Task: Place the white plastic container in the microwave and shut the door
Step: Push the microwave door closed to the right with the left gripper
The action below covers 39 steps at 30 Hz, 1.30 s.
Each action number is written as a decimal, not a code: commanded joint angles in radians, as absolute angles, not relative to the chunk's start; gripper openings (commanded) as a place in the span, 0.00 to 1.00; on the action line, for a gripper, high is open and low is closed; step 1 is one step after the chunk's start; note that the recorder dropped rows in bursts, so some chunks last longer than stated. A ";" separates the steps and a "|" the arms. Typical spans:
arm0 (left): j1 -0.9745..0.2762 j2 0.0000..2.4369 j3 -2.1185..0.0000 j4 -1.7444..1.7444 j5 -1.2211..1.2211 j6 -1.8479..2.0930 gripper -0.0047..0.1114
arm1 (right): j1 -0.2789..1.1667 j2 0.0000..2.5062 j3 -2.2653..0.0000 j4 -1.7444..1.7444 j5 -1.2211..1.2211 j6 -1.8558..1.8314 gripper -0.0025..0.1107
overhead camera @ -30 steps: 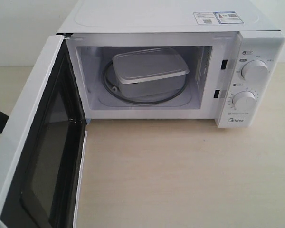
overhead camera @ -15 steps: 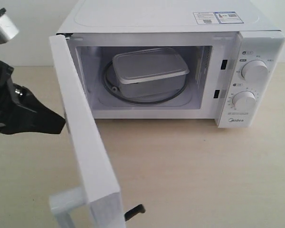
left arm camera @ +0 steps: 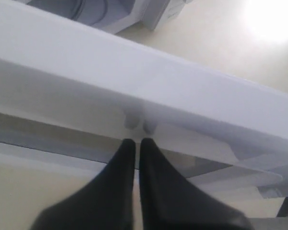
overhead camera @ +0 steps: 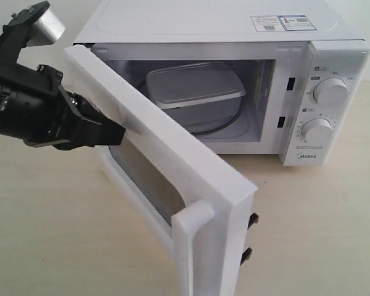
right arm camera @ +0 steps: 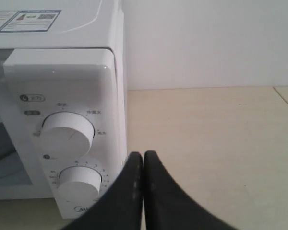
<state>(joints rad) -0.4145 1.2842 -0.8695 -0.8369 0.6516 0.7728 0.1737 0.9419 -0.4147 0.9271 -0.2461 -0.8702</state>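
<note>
Door [overhead camera: 166, 139] swinging further closed; left gripper [overhead camera: 113, 134], fingers pressed together, pushing it at frame left; right gripper [right arm camera: 143, 155] likewise closed; white plastic container [overhead camera: 194, 86] sitting inside microwave [overhead camera: 203, 21].

Ext front-high on microwave [overhead camera: 203, 24]; L wrist tight on door [left arm camera: 134, 72]; R wrist by knobs [right arm camera: 67, 132].

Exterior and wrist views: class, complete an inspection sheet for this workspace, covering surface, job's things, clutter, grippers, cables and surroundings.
Surface: pale wood-look table.
Job's things: container sits lidded inside the microwave on the turntable; door about half open.
Clutter: nothing seen.
Grippers: left gripper shut, tips against the door's outer face; right gripper shut, empty, near the knobs.
Cables: nothing seen.
Surroundings: plain white wall.
</note>
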 commanded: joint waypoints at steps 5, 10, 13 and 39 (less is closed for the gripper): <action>-0.420 1.323 -0.878 -0.928 0.548 0.860 0.08 | 0.171 0.915 -0.421 0.920 -0.193 -0.863 0.02; -0.420 1.376 -0.914 -0.928 0.460 0.892 0.08 | 0.171 0.810 -0.421 0.881 -0.144 -0.863 0.02; -0.420 1.428 -0.964 -0.928 0.458 0.899 0.08 | 0.171 0.728 -0.421 0.881 -0.052 -0.860 0.02; -0.420 1.582 -1.079 -0.928 0.317 0.928 0.08 | 0.171 0.812 -0.421 1.692 0.610 -1.639 0.02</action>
<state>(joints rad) -0.4170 1.5794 -1.0693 -0.9184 0.3498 0.9200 0.1737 0.7666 -0.4169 1.6603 0.5687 -1.6118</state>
